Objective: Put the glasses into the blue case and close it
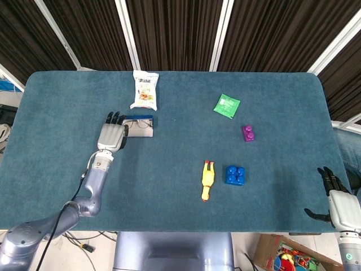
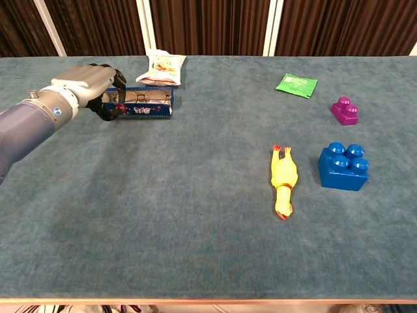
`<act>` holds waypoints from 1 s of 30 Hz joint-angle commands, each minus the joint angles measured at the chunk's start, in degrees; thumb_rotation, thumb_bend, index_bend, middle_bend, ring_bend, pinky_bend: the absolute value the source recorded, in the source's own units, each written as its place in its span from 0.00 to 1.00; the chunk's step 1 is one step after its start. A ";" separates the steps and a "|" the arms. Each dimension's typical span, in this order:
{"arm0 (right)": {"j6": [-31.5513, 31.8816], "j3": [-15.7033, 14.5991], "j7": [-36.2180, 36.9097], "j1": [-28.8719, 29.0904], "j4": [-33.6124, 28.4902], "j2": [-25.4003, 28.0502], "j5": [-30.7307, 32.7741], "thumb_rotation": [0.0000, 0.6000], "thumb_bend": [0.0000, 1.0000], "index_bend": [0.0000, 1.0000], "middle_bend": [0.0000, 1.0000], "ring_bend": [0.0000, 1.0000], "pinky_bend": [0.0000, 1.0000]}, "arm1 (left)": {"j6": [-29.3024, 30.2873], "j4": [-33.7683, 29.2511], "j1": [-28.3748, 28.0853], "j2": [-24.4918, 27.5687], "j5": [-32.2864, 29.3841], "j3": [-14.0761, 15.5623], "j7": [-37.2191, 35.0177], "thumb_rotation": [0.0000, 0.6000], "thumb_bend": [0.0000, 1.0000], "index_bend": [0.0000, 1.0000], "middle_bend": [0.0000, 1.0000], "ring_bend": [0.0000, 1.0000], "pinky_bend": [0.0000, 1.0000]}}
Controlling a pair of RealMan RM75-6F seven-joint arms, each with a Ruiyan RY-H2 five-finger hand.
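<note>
Left hand (image 2: 91, 83), upper left of my chest view, grips the blue case (image 2: 144, 104) end, glasses (image 2: 143, 96) inside; right hand (image 1: 337, 200), lower right, spread and empty.

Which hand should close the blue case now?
Left. The left hand is already at the left end of the blue case, where the glasses lie. The right hand hangs open by the table's near right edge, far away.
</note>
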 commanded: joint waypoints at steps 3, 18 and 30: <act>-0.11 0.13 0.13 0.03 -0.26 0.10 0.28 1.00 0.19 0.00 0.00 0.12 0.27 | 4.63 -15.07 5.33 8.61 1.45 2.40 1.99 1.00 0.47 0.55 0.14 0.00 0.00; 0.05 0.09 -0.31 -0.06 -0.57 0.00 0.44 1.00 0.19 0.00 0.00 0.12 0.27 | 6.14 -30.91 8.07 18.75 1.07 3.55 6.05 1.00 0.47 0.54 0.14 0.00 0.00; -0.20 0.20 -0.30 -0.03 -0.64 0.20 0.96 1.00 0.19 0.00 0.00 0.12 0.27 | 2.31 -26.77 5.64 16.13 -0.18 3.07 4.66 1.00 0.47 0.53 0.14 0.00 0.00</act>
